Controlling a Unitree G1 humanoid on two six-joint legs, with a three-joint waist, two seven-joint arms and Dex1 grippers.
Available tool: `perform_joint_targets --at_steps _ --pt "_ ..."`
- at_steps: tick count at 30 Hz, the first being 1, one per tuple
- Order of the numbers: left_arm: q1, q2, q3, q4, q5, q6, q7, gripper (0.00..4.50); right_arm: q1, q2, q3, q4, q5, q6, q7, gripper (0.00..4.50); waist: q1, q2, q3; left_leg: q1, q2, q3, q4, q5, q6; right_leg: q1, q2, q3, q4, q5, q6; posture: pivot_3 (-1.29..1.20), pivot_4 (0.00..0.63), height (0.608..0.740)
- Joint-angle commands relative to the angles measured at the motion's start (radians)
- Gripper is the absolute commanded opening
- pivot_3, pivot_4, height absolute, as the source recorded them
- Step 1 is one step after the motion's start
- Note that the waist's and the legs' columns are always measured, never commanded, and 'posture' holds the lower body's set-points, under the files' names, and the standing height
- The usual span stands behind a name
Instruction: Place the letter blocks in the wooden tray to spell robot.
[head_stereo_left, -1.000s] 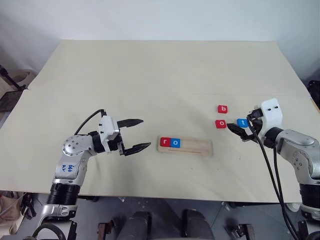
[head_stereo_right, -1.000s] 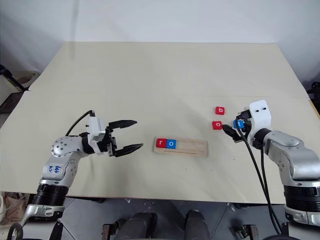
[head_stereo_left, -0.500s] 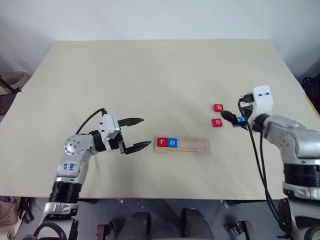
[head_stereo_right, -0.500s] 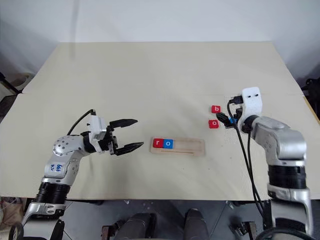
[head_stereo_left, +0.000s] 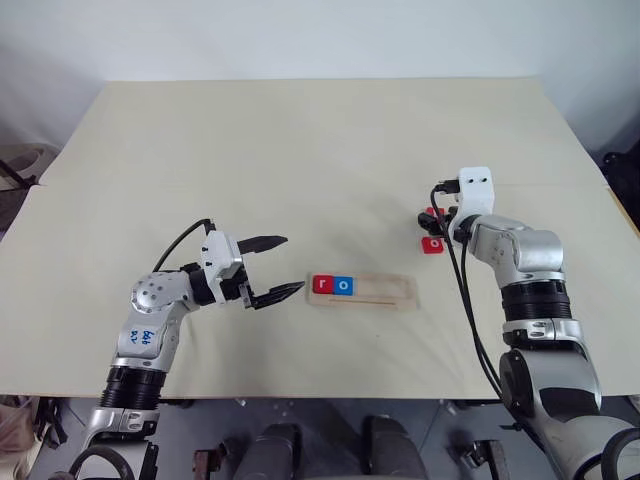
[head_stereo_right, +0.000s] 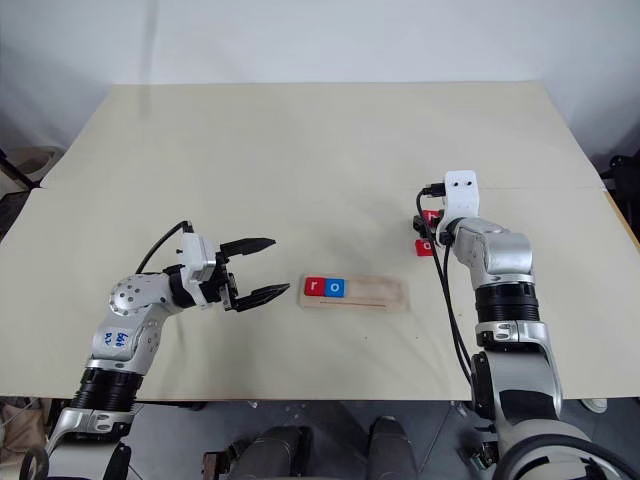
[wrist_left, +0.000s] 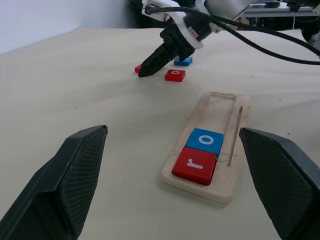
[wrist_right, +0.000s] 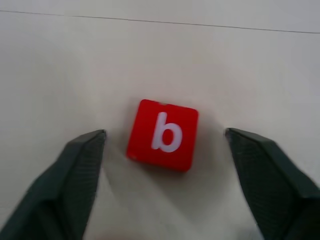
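The wooden tray (head_stereo_left: 392, 292) lies near the table's front with a red r block (head_stereo_left: 322, 284) and a blue o block (head_stereo_left: 343, 285) at its left end. My left gripper (head_stereo_left: 292, 263) hovers open just left of the tray, holding nothing. My right gripper (wrist_right: 165, 132) is open and lowered over the red b block (wrist_right: 163, 133), one finger on each side with a gap to the block. A red o block (head_stereo_left: 432, 244) lies just in front of the b. In the left wrist view, a blue t block (wrist_left: 183, 61) rests on the table behind the right gripper's fingers (wrist_left: 157, 59).
The right part of the tray's slot (wrist_left: 227, 115) is bare wood. A black cable (head_stereo_left: 465, 300) hangs from my right wrist over the table's front right. The pale table (head_stereo_left: 300, 150) stretches far back and left.
My right arm has swung left, from the blue t to over the red b. Its fingers have narrowed a little. The left arm has kept still.
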Motion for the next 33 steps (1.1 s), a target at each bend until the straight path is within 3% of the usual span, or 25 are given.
perform_joint_targets --at_steps 1,4,12,20,25,27,33 --pt "0.01 0.005 0.011 -0.05 -0.007 -0.003 0.012 4.5 -0.024 0.009 -0.007 0.031 -0.027 -0.043 -0.017 2.47 -0.002 0.0 0.0 0.0 0.0 0.0 0.0 0.0 0.0 0.0 0.0 0.0 0.0 0.0 0.0 0.0 0.15 0.74" --pt "0.011 0.004 0.007 -0.059 -0.007 0.002 0.016 4.5 -0.02 0.021 -0.011 0.033 -0.031 -0.044 -0.018 1.49 -0.003 0.0 0.0 0.0 0.0 0.0 -0.001 0.0 0.0 0.0 0.0 0.0 0.0 0.0 0.0 0.0 0.15 0.74" --pt "-0.003 0.004 -0.002 -0.045 -0.007 0.004 0.007 4.5 0.027 -0.029 -0.032 -0.208 0.003 0.047 0.043 1.46 -0.002 0.0 0.0 0.0 0.0 0.0 -0.001 0.0 0.0 -0.001 0.0 0.0 0.0 0.0 0.0 0.0 0.15 0.74" --pt "-0.024 -0.003 -0.019 -0.002 -0.006 -0.001 -0.021 4.5 0.245 -0.14 -0.117 -0.777 0.117 0.474 0.091 1.46 0.004 0.0 0.0 -0.002 0.0 -0.001 0.0 0.0 0.0 -0.002 0.0 0.0 0.0 0.0 0.0 0.0 0.15 0.74" --pt "-0.036 0.004 -0.028 0.036 -0.008 -0.002 -0.061 4.5 0.462 -0.074 -0.198 -1.096 0.148 0.695 0.063 1.46 0.004 0.0 0.0 -0.002 0.0 0.0 -0.001 0.0 0.0 -0.002 0.0 0.001 0.0 0.0 0.0 0.0 0.15 0.74" --pt "-0.04 0.006 -0.03 0.044 -0.009 -0.001 -0.072 4.5 0.509 0.003 -0.231 -1.157 0.135 0.76 0.041 1.46 0.003 0.0 0.0 -0.002 0.0 0.0 -0.001 0.0 0.0 -0.002 0.0 0.001 0.0 0.0 0.0 0.0 0.15 0.74" --pt "-0.051 0.012 -0.03 0.056 -0.01 0.005 -0.099 4.5 0.614 0.133 -0.201 -1.213 0.082 0.738 -0.032 1.46 0.004 0.0 0.0 -0.002 -0.001 0.0 0.0 0.0 0.0 -0.003 0.0 0.002 0.001 0.0 0.0 0.0 0.15 0.74"
